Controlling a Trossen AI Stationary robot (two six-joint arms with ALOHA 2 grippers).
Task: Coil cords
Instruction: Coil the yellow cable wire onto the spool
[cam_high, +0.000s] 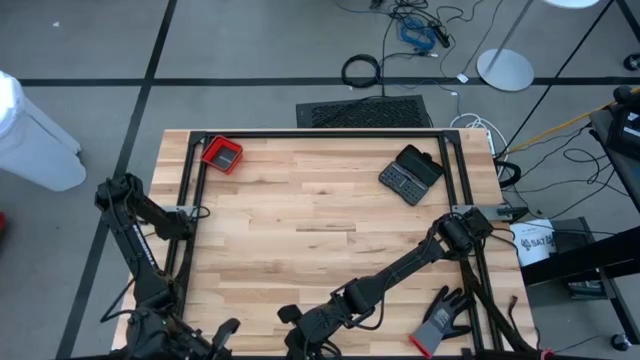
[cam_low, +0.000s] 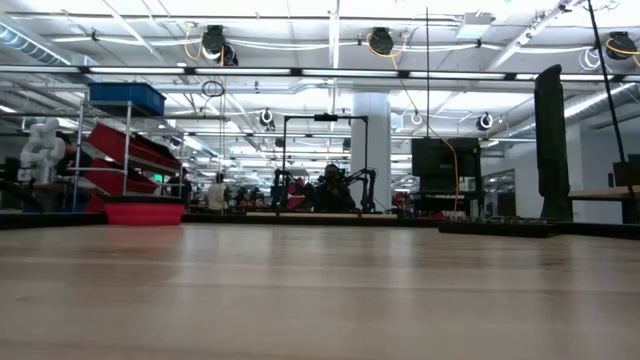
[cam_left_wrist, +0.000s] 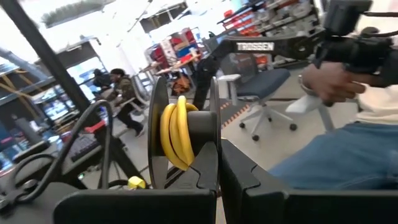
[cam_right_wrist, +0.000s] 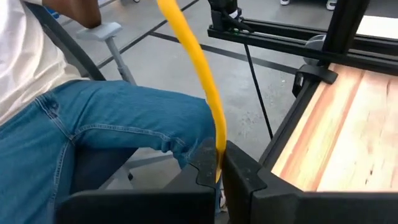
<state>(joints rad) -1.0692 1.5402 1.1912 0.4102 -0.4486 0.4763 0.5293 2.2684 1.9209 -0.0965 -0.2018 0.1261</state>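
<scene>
Both dark arms reach to the near edge of the pale wooden table (cam_high: 330, 220) in the high view, their wrists at the bottom border of that picture. The left gripper (cam_left_wrist: 219, 163) has its fingers drawn together around a spool-like dark reel (cam_left_wrist: 186, 134) on which a thin yellow cord (cam_left_wrist: 174, 134) is wound in a few turns; the reel sits upright just past the fingertips, and the gripper appears clamped on its lower part. The right gripper (cam_right_wrist: 221, 163) is fully closed, pinching a length of yellow cord (cam_right_wrist: 198, 68) between its fingertips; the cord rises from the pinch in a smooth curve and runs out of the top of that picture. It cannot be told whether this is the same cord as the one on the reel. A black cord can be made out. Beyond both grippers, off the table's edge, sits a person in blue jeans (cam_right_wrist: 93, 130) and a white top, one hand (cam_left_wrist: 329, 81) raised near a dark arm. On the table lie a small red tray (cam_high: 222, 154) near the far left corner, a black rectangular case (cam_high: 410, 174) lying open towards the far right, and a grey-black glove with a red cuff (cam_high: 440, 322) near the right front corner.
</scene>
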